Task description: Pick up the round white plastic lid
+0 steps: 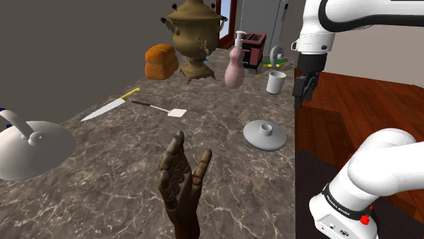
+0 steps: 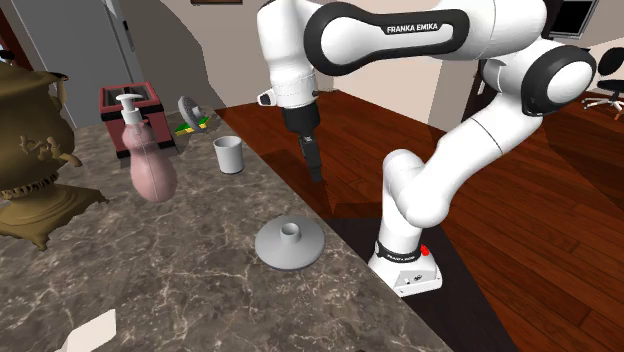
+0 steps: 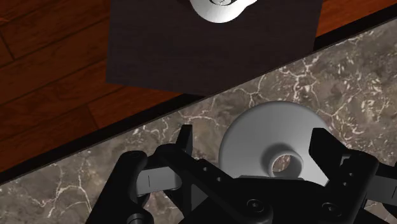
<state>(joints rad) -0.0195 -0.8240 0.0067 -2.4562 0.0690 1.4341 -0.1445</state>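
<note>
The round pale grey lid (image 1: 265,134) with a short hollow knob lies flat on the marble counter (image 1: 122,176), close to the counter's edge at the shoulder view's right. It also shows in the second exterior view as the lid (image 2: 289,242). My black gripper (image 1: 304,89) hangs in the air above the counter's edge, well higher than the lid and apart from it. In the second exterior view the gripper (image 2: 315,166) points down. In the wrist view the gripper (image 3: 254,149) is open, and the lid (image 3: 254,137) shows far below between the fingers (image 3: 184,145), untouched.
A white cup (image 1: 276,82), a pink soap dispenser (image 1: 235,64), a brass samovar (image 1: 193,37) and a bread loaf (image 1: 161,61) stand at the back. A knife (image 1: 109,107), a spatula (image 1: 160,107), a wooden hand (image 1: 180,183) and a big white kettle (image 1: 30,146) lie further left.
</note>
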